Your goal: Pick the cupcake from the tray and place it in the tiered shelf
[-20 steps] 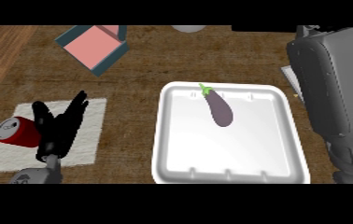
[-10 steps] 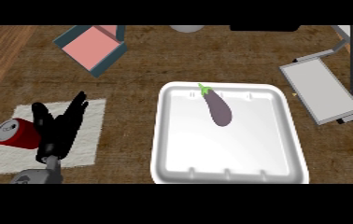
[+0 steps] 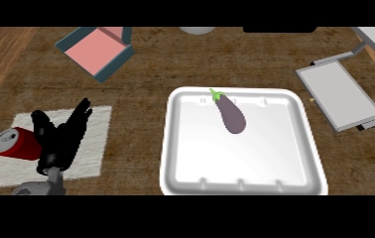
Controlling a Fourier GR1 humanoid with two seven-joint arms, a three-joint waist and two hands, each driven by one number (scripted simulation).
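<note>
A white tray (image 3: 173,133) lies in the middle of the counter and holds only a purple eggplant (image 3: 232,115) with a green stem. No cupcake shows anywhere in the head view. The grey metal tiered shelf (image 3: 337,95) stands at the right edge, its lower level bare. My left hand (image 3: 62,138) rests open at the lower left, fingers up, apart from the tray. My right hand is out of the view.
A red can (image 3: 18,144) lies just left of my left hand, on a white mat (image 3: 99,148). A teal box with a pink inside (image 3: 95,51) sits at the upper left. A grey round object (image 3: 196,30) shows at the top edge.
The grey right forearm that covered the shelf at the right has pulled out of the view, leaving the shelf uncovered. The left hand and the eggplant have not moved.
</note>
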